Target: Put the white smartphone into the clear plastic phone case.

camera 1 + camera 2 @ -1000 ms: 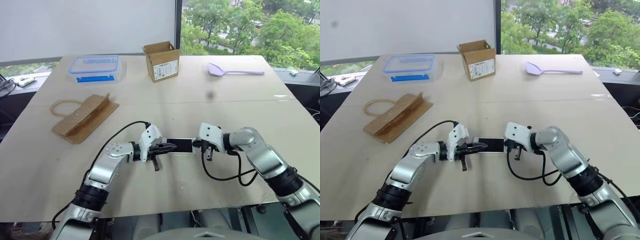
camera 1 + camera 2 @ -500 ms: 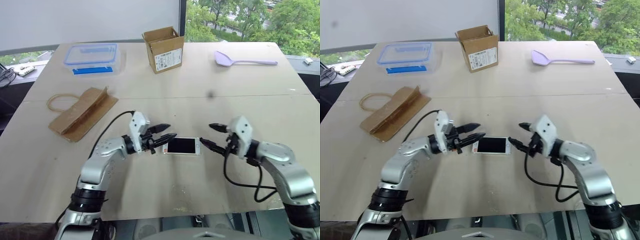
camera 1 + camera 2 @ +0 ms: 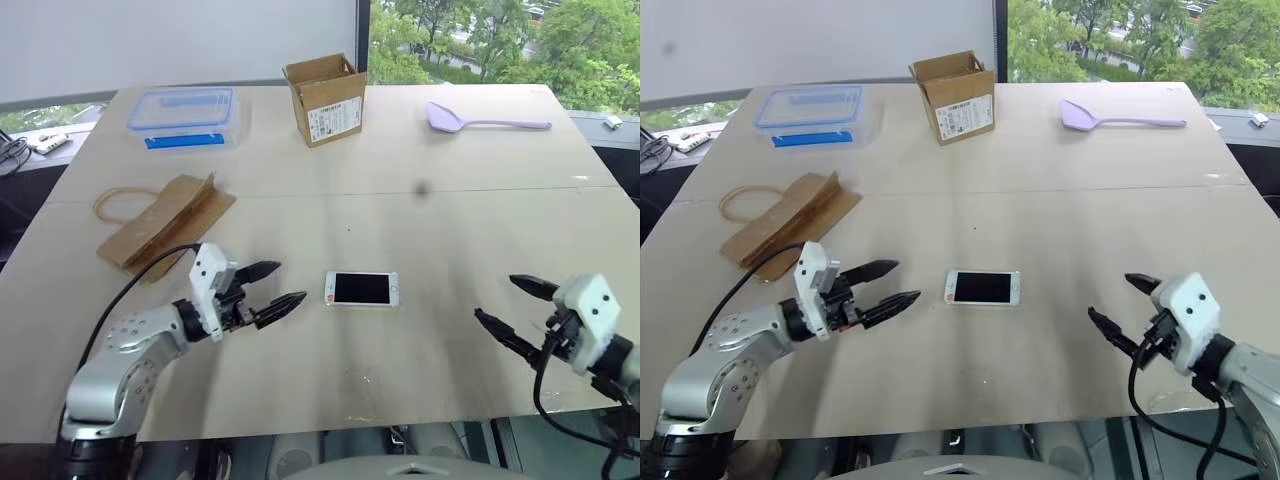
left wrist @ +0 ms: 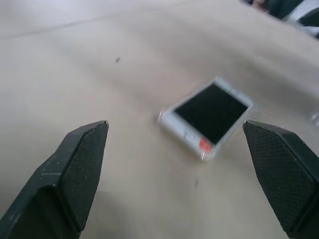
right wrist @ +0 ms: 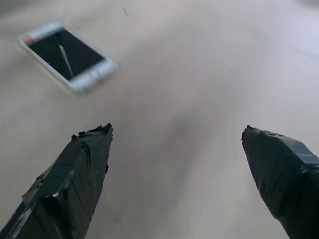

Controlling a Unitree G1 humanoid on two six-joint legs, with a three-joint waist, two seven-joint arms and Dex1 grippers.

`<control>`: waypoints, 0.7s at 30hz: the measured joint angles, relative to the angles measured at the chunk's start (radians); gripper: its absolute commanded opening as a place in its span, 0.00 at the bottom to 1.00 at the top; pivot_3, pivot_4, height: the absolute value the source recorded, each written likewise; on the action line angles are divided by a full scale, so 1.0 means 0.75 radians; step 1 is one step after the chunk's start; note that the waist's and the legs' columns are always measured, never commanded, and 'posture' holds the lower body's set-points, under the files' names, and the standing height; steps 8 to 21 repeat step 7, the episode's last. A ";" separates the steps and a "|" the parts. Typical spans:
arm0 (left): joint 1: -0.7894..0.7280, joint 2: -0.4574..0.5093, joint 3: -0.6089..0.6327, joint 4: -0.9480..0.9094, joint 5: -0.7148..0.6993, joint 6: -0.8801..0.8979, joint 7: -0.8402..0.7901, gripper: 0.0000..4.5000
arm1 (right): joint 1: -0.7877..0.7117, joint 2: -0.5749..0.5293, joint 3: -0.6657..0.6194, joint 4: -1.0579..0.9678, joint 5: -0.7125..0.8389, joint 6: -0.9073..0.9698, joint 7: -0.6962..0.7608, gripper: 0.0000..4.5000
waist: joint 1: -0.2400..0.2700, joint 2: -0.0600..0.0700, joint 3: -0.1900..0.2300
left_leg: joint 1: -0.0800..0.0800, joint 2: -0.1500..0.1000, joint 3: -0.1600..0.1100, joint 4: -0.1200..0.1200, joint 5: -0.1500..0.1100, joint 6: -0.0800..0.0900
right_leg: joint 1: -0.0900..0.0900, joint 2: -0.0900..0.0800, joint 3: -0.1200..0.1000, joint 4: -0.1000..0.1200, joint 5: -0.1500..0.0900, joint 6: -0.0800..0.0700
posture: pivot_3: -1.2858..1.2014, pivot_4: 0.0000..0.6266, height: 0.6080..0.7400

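No text, brand, number or sign can be read. The cardboard box (image 3: 324, 99), standing near the table's (image 3: 420, 370) far edge, carries a white label (image 3: 335, 120) on its side, but its print is too small to make out. The white smartphone's (image 3: 362, 289) screen is dark and shows no writing.

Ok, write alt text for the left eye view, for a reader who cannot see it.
A white smartphone lies flat, screen up, on a wooden table, between the open left gripper and the open right gripper, touched by neither. Farther back are a cardboard box, a blue-lidded container and a lilac spoon.
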 measured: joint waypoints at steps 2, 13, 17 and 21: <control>0.042 0.020 0.006 -0.002 0.001 -0.009 -0.017 0.99 | 0.056 0.002 -0.039 0.000 0.000 -0.022 0.001 1.00 | 0.000 0.000 0.000 | 0.000 0.000 0.000 0.000 0.000 0.000 | 0.000 0.000 0.000 0.000 0.000 0.000 | 0.52 0.24 1.00; 0.115 0.044 0.009 -0.030 0.001 -0.017 -0.047 0.99 | 0.132 0.009 -0.089 0.022 0.002 -0.095 0.006 1.00 | 0.000 0.000 0.000 | 0.000 0.000 0.000 0.001 0.000 0.000 | 0.000 -0.001 0.000 0.000 0.000 0.000 | 0.52 0.24 1.00; 0.115 0.044 0.009 -0.030 0.001 -0.017 -0.047 0.99 | 0.132 0.009 -0.089 0.022 0.002 -0.095 0.006 1.00 | 0.000 0.000 0.000 | 0.000 0.000 0.000 0.001 0.000 0.000 | 0.000 -0.001 0.000 0.000 0.000 0.000 | 0.52 0.24 1.00; 0.115 0.044 0.009 -0.030 0.001 -0.017 -0.047 0.99 | 0.132 0.009 -0.089 0.022 0.002 -0.095 0.006 1.00 | 0.000 0.000 0.000 | 0.000 0.000 0.000 0.001 0.000 0.000 | 0.000 -0.001 0.000 0.000 0.000 0.000 | 0.52 0.24 1.00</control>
